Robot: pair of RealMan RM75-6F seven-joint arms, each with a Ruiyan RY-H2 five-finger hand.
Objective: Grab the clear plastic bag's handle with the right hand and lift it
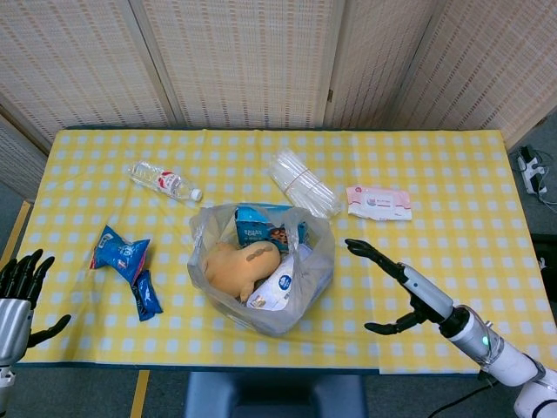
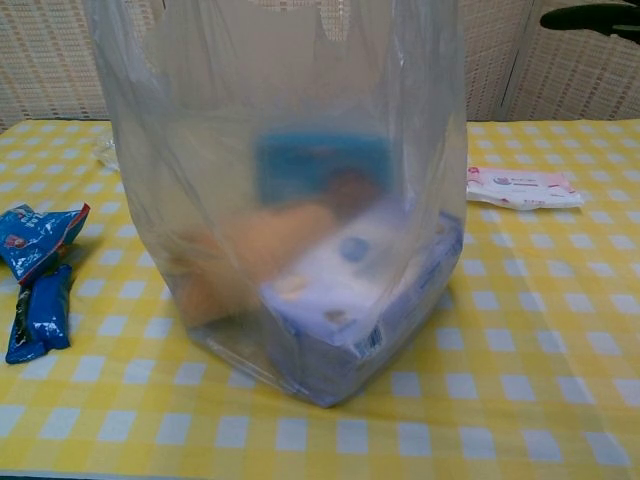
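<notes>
The clear plastic bag point(image 1: 261, 270) stands upright near the table's front middle, its mouth open, with a tan plush toy, a blue box and a white packet inside. In the chest view the bag point(image 2: 290, 190) fills the middle of the frame. My right hand point(image 1: 396, 292) hovers just right of the bag, fingers spread, holding nothing; a dark fingertip point(image 2: 590, 17) shows at the top right of the chest view. Down at the front left corner, my left hand point(image 1: 19, 292) is spread open and holds nothing, far from the bag.
Two blue snack packets point(image 1: 126, 266) lie left of the bag. A water bottle point(image 1: 163, 181) lies at the back left, a bundle of clear plastic point(image 1: 302, 183) behind the bag, and a pink wipes pack point(image 1: 379, 202) at the back right.
</notes>
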